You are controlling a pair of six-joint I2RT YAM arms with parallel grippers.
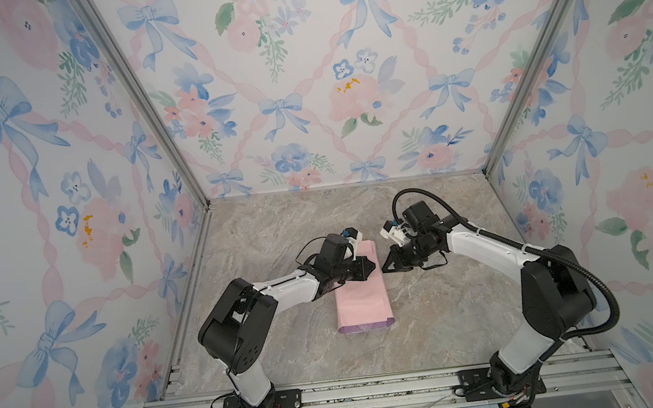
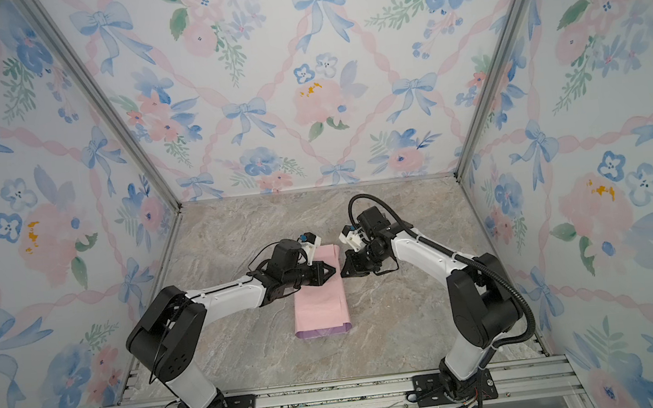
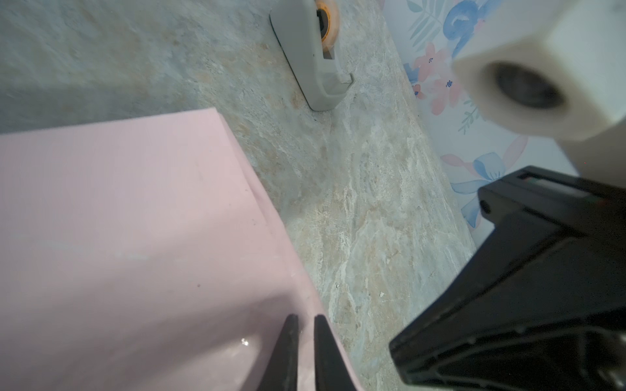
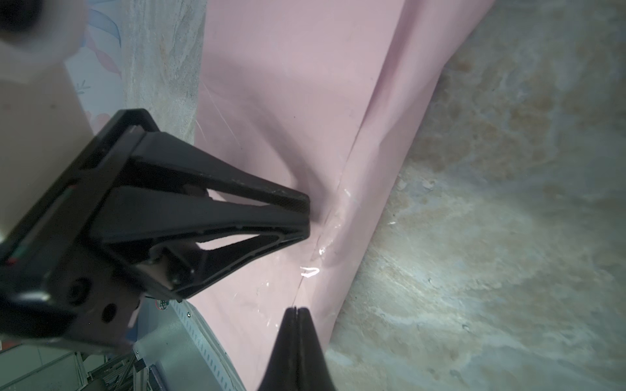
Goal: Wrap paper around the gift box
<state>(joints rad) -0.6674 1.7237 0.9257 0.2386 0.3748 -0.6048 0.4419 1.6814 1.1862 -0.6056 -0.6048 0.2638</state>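
The paper lies folded into a long pink tube on the table, with its lilac face showing at the near end. The gift box is hidden. My left gripper bears down on top of the paper near its far half. Its jaws stand a narrow slit apart with nothing between them. My right gripper is shut and empty, its tip over the paper's lengthwise seam by the right edge. It sits close to the left gripper.
A beige tape dispenser stands on the marble table beyond the paper's far end. Glossy clear tape glints along the seam. Flowered walls close in the back and both sides. An aluminium rail runs along the front.
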